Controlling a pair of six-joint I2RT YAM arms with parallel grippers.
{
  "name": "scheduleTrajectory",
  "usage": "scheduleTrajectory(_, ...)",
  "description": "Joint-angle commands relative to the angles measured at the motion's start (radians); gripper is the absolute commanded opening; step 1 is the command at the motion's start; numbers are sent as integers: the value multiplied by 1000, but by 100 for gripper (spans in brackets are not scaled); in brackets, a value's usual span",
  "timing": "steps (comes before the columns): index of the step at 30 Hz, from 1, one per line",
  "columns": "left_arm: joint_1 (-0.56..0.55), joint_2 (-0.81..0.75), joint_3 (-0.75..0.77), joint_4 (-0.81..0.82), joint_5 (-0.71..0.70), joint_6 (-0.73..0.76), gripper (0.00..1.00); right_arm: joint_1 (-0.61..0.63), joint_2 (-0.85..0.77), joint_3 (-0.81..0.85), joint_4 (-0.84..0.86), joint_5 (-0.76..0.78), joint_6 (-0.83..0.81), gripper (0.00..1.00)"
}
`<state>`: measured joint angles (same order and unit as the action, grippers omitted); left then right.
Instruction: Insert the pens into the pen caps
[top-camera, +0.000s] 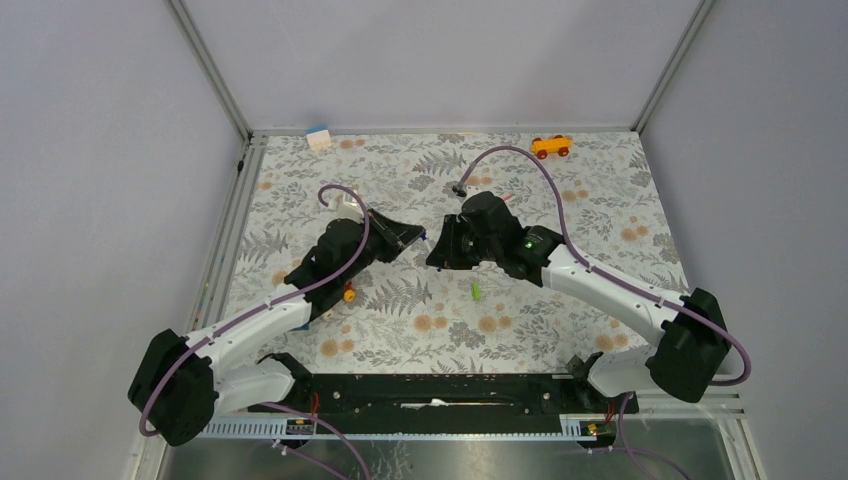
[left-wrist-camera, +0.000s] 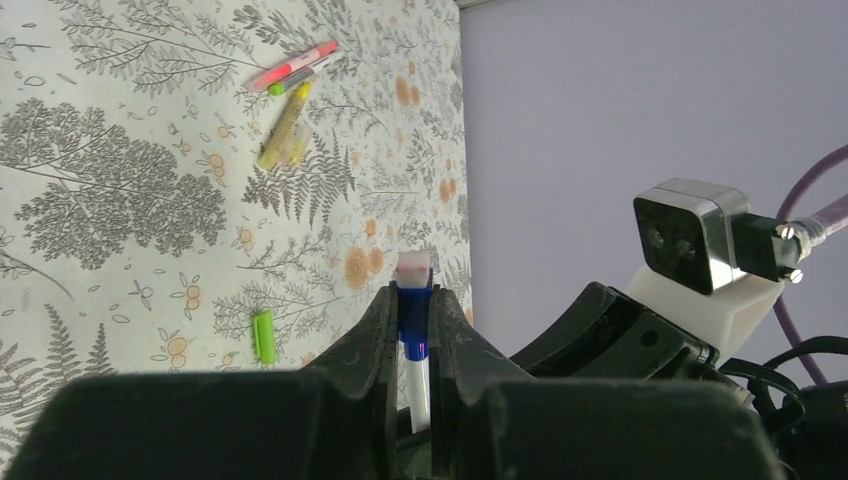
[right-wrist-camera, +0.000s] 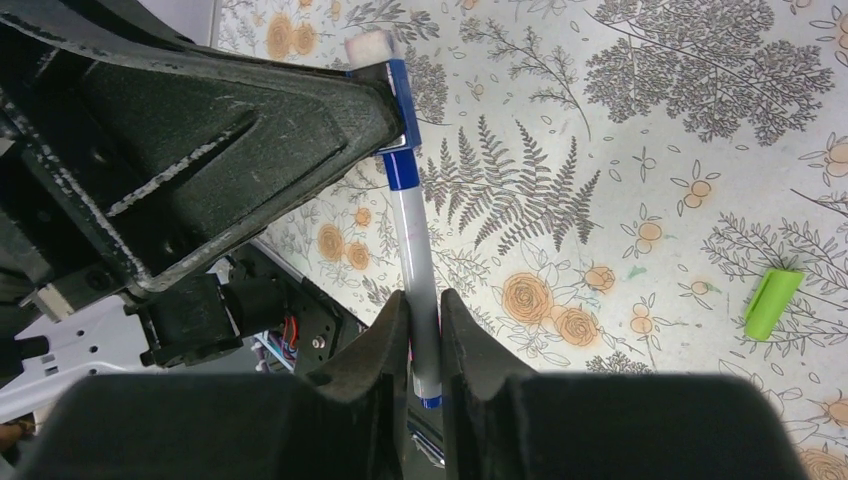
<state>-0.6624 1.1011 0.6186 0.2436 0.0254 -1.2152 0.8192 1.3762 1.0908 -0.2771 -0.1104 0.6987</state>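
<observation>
A white pen (right-wrist-camera: 415, 260) with a dark blue end is held between both grippers above the table. My right gripper (right-wrist-camera: 420, 305) is shut on the pen's rear. My left gripper (left-wrist-camera: 414, 300) is shut on the dark blue cap (left-wrist-camera: 415, 315), and the pen's front end sits in that cap (right-wrist-camera: 399, 95). In the top view the two grippers (top-camera: 412, 238) (top-camera: 440, 246) meet tip to tip at mid-table. A lime green cap (top-camera: 476, 290) lies loose on the cloth. A pink-red pen (left-wrist-camera: 296, 65) and a pale yellow pen (left-wrist-camera: 283, 130) lie together farther off.
An orange toy car (top-camera: 551, 146) stands at the back right and a white-and-blue block (top-camera: 318, 138) at the back left. A small red-yellow toy piece (top-camera: 348, 293) lies by the left arm. Walls enclose the flowered cloth (top-camera: 600, 200).
</observation>
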Motion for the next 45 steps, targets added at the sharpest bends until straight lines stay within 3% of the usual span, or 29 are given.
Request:
scheduleTrajectory(1,-82,-43,-26,117,251,28,0,-50,-31,14,256,158,-3,0)
scheduleTrajectory(9,-98,-117,-72,228,294,89,0,-183,-142,-118,633,-265,103,0)
scheduleTrajectory(16,-110,-153,-116,344,383,138,0,-231,-167,-102,785,-504,179,0)
scheduleTrajectory(27,-120,-182,-144,326,431,184,0,-246,-145,-70,933,-655,284,0)
scheduleTrajectory(32,-132,-191,-138,281,412,190,0,-245,-155,-33,779,-607,191,0)
scheduleTrajectory(37,-158,-178,-65,112,341,230,0,-245,-146,40,559,-497,40,0)
scheduleTrajectory(42,-220,-130,68,-152,221,255,0,-205,-111,190,226,-220,-135,0)
scheduleTrajectory(45,-247,-87,141,-308,122,234,0,-175,-89,243,131,-101,-169,0)
